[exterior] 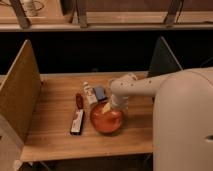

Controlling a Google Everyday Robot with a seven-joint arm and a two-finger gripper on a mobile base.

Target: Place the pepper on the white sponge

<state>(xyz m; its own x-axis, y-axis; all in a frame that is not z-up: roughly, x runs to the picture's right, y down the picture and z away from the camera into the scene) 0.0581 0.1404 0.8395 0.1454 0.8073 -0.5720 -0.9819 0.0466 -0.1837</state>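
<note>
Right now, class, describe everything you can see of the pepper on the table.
The pepper is a small, dark red, oblong piece lying flat on the wooden table, long side pointing away from the camera. It sits just left of the white sponge; whether they touch cannot be told. The black-and-white bar lies nearer the camera. Nothing holds it: the gripper hangs open over the orange bowl to its right.

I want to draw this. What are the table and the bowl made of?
Table: wood, matte, with visible plank grain. Bowl: probably plastic, smooth orange and slightly shiny; ceramic is possible. The gripper hangs over the bowl.
</note>
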